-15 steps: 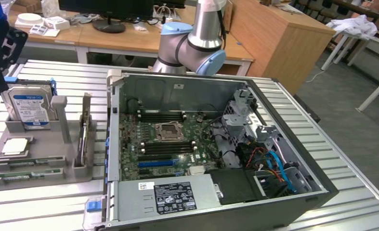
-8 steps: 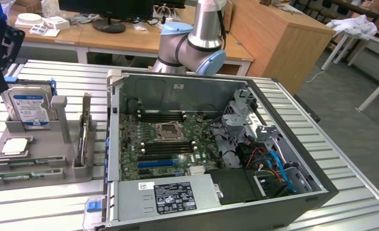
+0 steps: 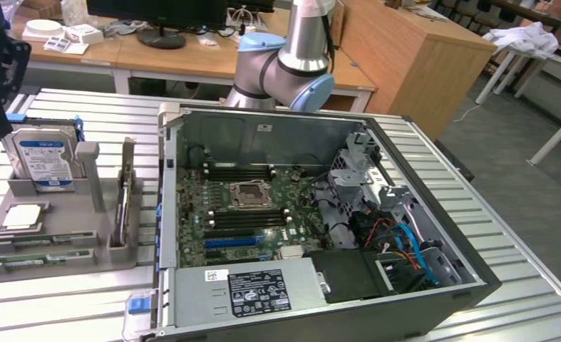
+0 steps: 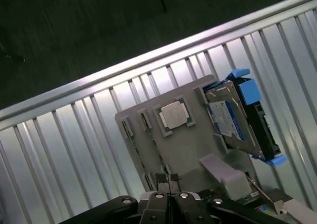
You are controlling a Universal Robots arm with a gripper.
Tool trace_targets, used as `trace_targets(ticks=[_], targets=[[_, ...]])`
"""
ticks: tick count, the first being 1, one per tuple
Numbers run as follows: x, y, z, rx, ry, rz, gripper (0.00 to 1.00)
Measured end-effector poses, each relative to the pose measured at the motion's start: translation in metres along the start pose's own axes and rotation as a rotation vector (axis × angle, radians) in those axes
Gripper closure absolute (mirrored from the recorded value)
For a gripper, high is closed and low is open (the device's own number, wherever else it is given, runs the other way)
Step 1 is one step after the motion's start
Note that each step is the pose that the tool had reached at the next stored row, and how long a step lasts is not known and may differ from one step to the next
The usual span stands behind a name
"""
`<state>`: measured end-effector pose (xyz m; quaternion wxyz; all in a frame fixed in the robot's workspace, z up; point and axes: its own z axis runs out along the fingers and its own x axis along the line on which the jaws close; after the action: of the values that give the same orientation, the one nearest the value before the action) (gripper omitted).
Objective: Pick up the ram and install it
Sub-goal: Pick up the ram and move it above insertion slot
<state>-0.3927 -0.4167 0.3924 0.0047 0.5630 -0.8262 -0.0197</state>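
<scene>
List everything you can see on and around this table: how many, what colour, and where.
open dark grey metal computer case: one, on the table, middle of the exterior view
large green motherboard: one, inside the case
silver power supply box with a white label: one, near corner of the case
grey plastic parts holder: one, to the exterior view's left of the case
silver blue-labelled hard drive: one, upright in the holder
silver square processor chip: one, flat on the holder
long thin green ram sticks: apparently two, lying along the holder's near edge
ribbed silver metal table: one, under everything
black monitor: one, on a wooden desk behind
silver and blue robot arm: one, behind the case
black gripper: one, fingers together, above the holder
</scene>
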Motion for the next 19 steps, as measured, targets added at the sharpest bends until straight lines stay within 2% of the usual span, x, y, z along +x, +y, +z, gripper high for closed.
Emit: trace_targets(ticks=[17,19], targets=[[0.0,0.0,0.0,0.0054,0.0072,-0.289,0.89],[0.0,0.0,0.0,0.0065,0.0084,-0.339,0.89]])
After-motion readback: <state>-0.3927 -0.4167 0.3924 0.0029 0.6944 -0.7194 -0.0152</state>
